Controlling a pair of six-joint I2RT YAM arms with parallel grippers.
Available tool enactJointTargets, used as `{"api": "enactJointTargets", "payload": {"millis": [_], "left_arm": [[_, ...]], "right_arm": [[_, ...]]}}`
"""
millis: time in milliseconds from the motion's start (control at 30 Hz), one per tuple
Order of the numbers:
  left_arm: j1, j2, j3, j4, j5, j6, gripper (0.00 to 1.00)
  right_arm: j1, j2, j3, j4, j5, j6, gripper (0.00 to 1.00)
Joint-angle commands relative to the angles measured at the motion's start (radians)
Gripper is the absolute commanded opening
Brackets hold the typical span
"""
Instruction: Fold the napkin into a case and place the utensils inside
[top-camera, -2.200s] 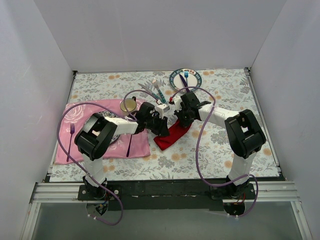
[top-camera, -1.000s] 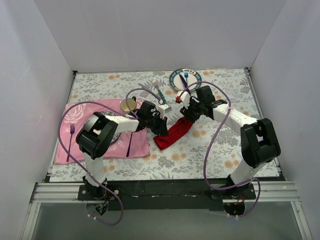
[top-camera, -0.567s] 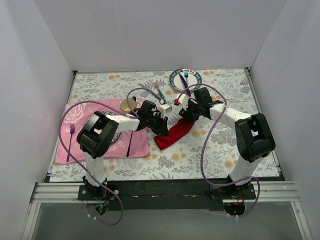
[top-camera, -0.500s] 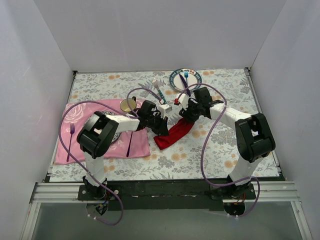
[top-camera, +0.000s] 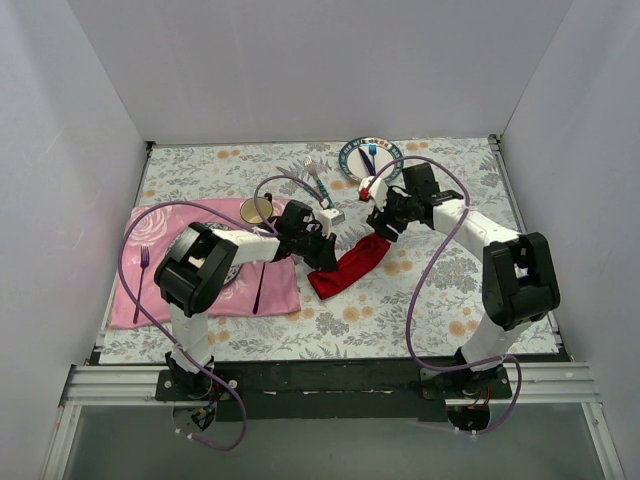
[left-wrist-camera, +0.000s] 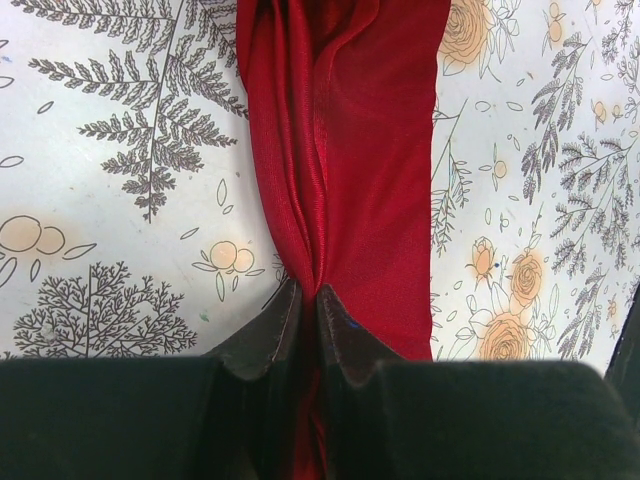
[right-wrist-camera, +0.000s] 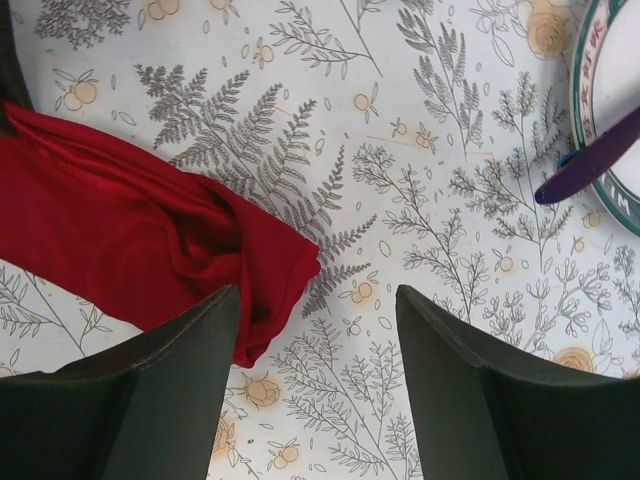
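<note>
One red napkin (top-camera: 345, 268), one pink placemat (top-camera: 150, 300), one cup (top-camera: 257, 209) — two arms, left arm (top-camera: 205, 262) and right arm (top-camera: 515, 275).

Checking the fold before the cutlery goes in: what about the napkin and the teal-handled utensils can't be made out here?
- napkin, where pinched: hidden under the left gripper in the top view; cut off behind its fingers in the left wrist view.
- Pocket or not: only bunched folds show.
- utensils: tiny in the top view, absent from both wrist views.
</note>
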Motion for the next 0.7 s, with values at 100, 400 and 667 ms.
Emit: {"api": "enactJointTargets", "payload": {"millis": [100, 400, 667], "left_arm": [[-0.002, 0.026, -0.008, -0.084, -0.036, 0.038, 0.05], [-0.002, 0.026, -0.005, -0.085, -0.039, 0.036, 0.05], [0.0, 0.026, -0.006, -0.087, -0.037, 0.038, 0.05]], "right_arm": [[0.031, 0.015, -0.006, -0.046, -0.034, -0.135, 0.73], [0.052, 0.063, -0.015, 0.0, 0.001, -0.161, 0.7], [0.072, 0.083, -0.059, 0.046, 0.036, -0.207, 0.64]]}}
